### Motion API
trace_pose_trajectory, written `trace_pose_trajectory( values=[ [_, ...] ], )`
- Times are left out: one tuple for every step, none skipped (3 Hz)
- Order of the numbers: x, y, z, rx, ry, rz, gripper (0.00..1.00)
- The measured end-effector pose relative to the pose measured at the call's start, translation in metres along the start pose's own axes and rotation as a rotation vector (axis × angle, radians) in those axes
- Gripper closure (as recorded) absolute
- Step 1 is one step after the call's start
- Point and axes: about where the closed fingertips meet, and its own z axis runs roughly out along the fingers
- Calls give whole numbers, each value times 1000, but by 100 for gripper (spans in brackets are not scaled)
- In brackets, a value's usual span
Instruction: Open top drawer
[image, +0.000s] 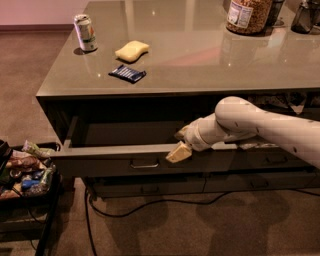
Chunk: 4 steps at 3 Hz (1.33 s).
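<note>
The top drawer (100, 159) is a wide dark grey-green drawer under the tabletop. It stands pulled partly out toward me, with its shallow floor (125, 134) showing. Its small loop handle (144, 163) sits on the front panel. My gripper (179, 145) is at the top edge of the drawer's front panel, just right of the handle and not on it. The pale arm (260, 125) comes in from the right.
On the tabletop (200, 55) are a soda can (85, 32), a yellow sponge (132, 50), a blue snack packet (127, 73) and a jar (248, 15). Lower drawers (150, 186) sit beneath. A black cart of snacks (22, 172) stands at left. A cable (150, 210) lies on the carpet.
</note>
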Motion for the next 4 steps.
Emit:
trace_pose_trajectory(
  values=[
    [9,28,-5,-2,21,76,35],
    [12,43,-9,5,26,117,34],
    [12,43,-10,5,26,117,32],
    [14,60,-15,2,10,123,33]
  ],
)
